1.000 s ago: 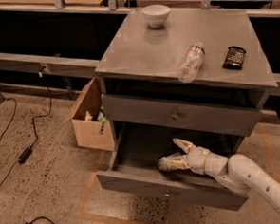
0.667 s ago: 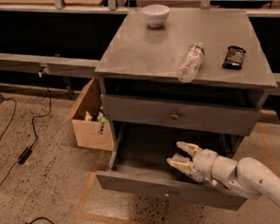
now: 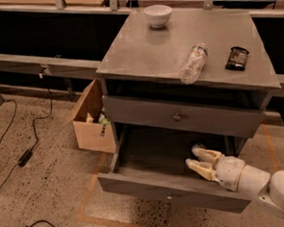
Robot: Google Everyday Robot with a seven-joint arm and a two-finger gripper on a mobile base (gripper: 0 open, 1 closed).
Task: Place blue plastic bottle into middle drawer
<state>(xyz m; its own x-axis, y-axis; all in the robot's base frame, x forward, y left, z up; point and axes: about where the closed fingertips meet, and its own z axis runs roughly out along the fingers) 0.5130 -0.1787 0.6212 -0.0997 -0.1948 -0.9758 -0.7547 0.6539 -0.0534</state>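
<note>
The middle drawer (image 3: 156, 189) is pulled out, a wide grey tray with a narrow front panel and a small round knob. My gripper (image 3: 195, 159) is over the right part of the tray, pointing left, with its cream fingers (image 3: 205, 153) spread and nothing between them. The white forearm comes in from the lower right. The blue plastic bottle with the blue-and-white label is not in view; the visible part of the tray is dark and shows nothing. A smaller clear bottle (image 3: 192, 63) without a label lies on its side on the cabinet top (image 3: 143, 57).
The drawer above (image 3: 177, 117), with a taller front panel and a knob, is shut. A white bowl (image 3: 158, 14) and a dark packet (image 3: 237, 58) are on the cabinet top. A cardboard box (image 3: 90, 123) stands to the left. Cables (image 3: 26, 154) lie on the floor.
My gripper has moved to the right inside the open drawer, drawing back toward the arm. The fingers are closing. Nothing else has moved.
</note>
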